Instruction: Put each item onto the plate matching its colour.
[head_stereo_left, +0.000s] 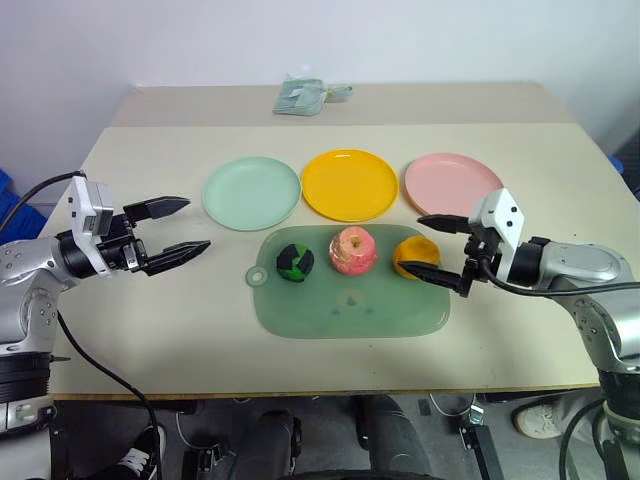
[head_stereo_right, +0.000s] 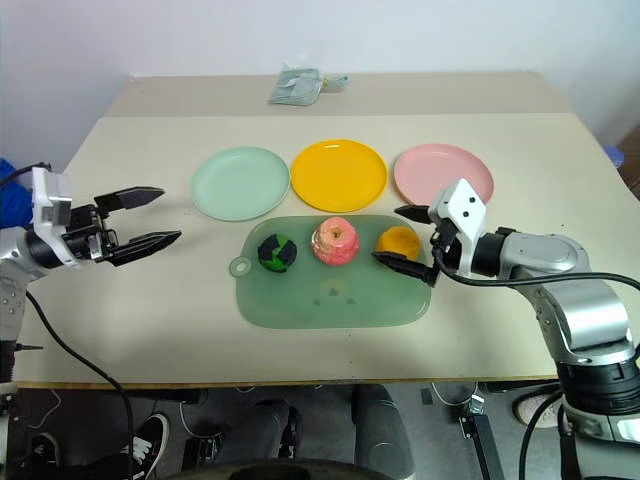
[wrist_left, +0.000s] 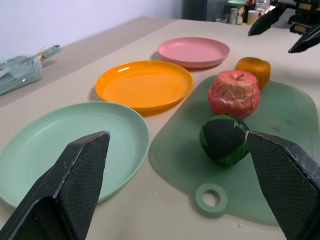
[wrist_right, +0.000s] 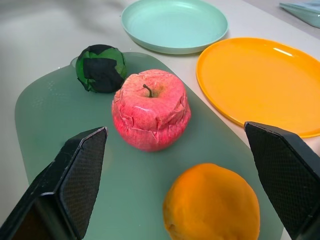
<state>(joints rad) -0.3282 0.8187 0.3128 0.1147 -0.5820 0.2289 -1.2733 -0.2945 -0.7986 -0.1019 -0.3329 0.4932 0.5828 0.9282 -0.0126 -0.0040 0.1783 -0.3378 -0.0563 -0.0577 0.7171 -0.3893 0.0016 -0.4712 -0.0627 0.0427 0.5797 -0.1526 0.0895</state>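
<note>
Right gripper spread wide, holding nothing, one black finger behind and one in front of the orange-yellow lump; contact not clear. Left gripper likewise gaping and empty, hanging over bare table well to the left of the mat, aimed toward the toys.

Orange-yellow lump resting on the right end of the translucent green mat. Next along the mat, at the middle of its far edge, the pink-red apple, upright, stem up, skin wrinkled. Further left, near the mat's hole tab, the dark green-and-black ball. All three toys in one row on the mat, apart from each other.

Beyond the mat, three round plates in a row, each bare inside: pale mint green plate on the left, behind the ball; bright yellow plate in the middle, behind the apple; pink plate on the right, behind the lump and the right gripper. Plates just beside one another, close to the mat's far edge.

At the far side of the table, a crumpled pale green packet, well apart from everything else.
</note>
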